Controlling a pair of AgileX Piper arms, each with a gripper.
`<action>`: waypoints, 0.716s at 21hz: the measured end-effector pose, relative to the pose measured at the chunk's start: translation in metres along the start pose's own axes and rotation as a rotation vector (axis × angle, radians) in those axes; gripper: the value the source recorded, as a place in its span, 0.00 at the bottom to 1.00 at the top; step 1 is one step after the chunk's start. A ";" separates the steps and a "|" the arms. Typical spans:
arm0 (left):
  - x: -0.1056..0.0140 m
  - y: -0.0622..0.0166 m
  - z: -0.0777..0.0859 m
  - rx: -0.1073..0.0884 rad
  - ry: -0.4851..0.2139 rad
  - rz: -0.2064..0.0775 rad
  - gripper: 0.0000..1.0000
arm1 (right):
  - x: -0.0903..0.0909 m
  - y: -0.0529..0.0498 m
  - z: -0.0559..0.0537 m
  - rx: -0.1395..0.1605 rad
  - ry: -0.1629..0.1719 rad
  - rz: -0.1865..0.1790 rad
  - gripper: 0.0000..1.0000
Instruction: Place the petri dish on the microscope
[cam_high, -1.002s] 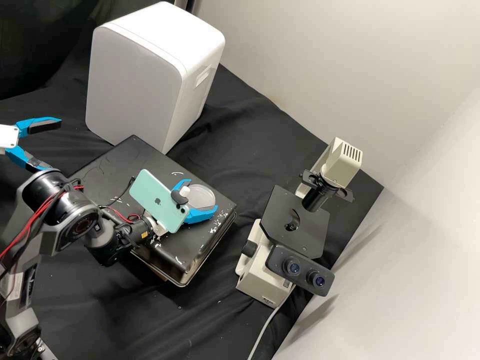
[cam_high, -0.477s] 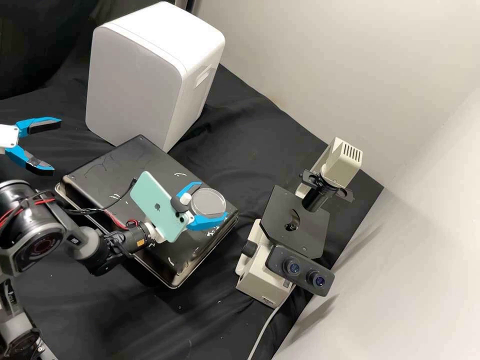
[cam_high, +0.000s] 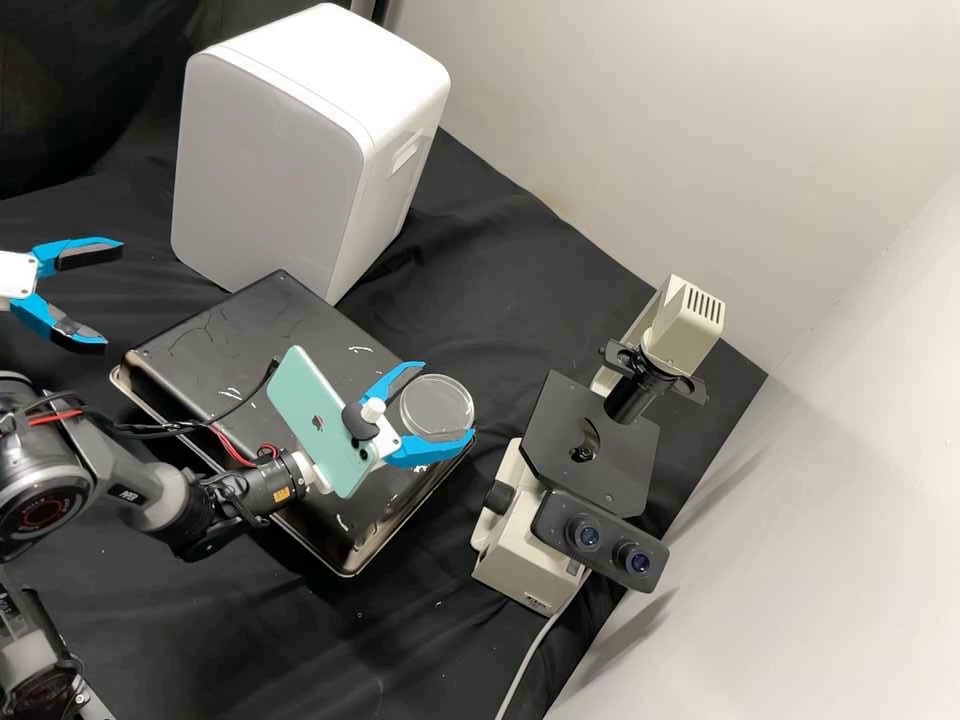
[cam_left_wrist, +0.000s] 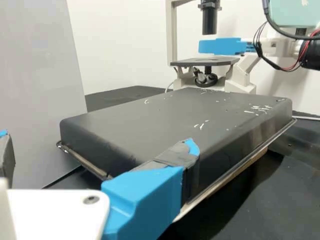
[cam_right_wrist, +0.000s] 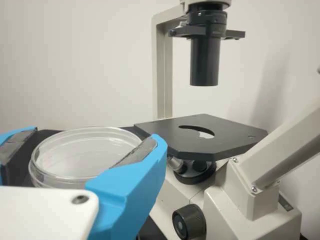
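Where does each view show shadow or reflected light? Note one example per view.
High view: the microscope casts a soft shadow on the pale wall beside it. Left wrist view: the black tray has a dull sheen on top. Right wrist view: the petri dish rim glints.

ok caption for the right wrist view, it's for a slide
Clear petri dish held in the right gripper, not yet on the black stage of the microscope

Microscope head (cam_right_wrist: 205, 20) partly beyond the edge
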 end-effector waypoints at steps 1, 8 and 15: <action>0.000 -0.0003 0.000 0.000 0.000 -0.001 1.00 | 0.001 0.000 0.001 -0.002 -0.005 0.001 0.00; 0.000 -0.0003 0.000 0.000 0.000 -0.001 1.00 | 0.026 0.011 0.006 -0.005 -0.017 0.053 0.00; 0.001 -0.0018 0.000 -0.002 -0.002 -0.010 1.00 | 0.057 0.019 0.016 -0.006 -0.061 0.070 0.00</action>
